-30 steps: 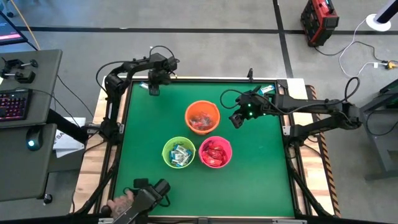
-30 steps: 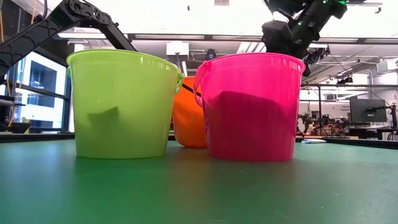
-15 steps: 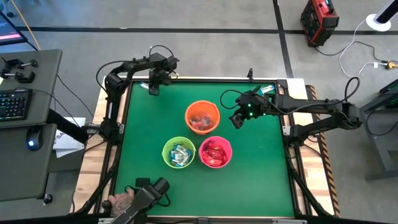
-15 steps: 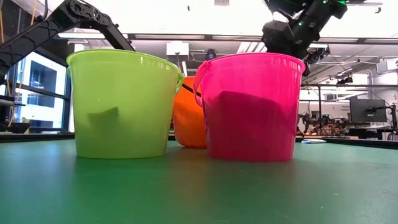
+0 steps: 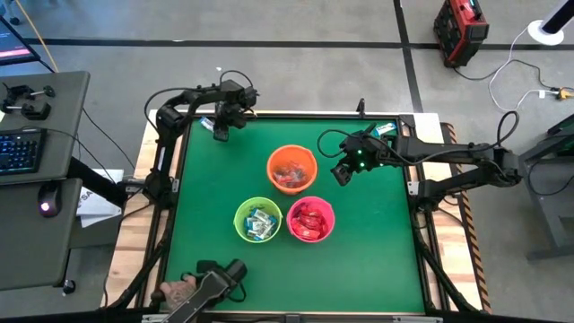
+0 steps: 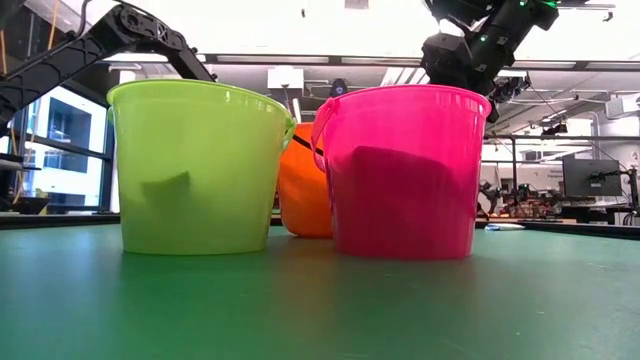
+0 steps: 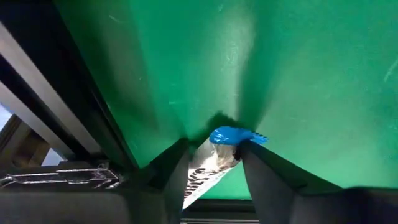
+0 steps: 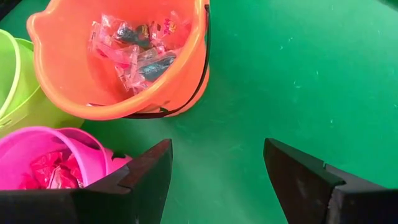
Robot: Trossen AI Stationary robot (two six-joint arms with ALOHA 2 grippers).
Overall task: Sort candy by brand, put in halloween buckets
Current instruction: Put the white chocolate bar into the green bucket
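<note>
Candy, a blue-and-white wrapper, lies between the closing left gripper fingers at the table's far left corner, arm folded back. Right gripper hovers beside the orange bucket, fingers spread apart, empty.

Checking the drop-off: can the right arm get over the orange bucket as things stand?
Probably yes. The right gripper hangs open just beside the orange bucket, whose top is uncovered, and nothing stands between them. The left gripper is off at the far corner.
</note>
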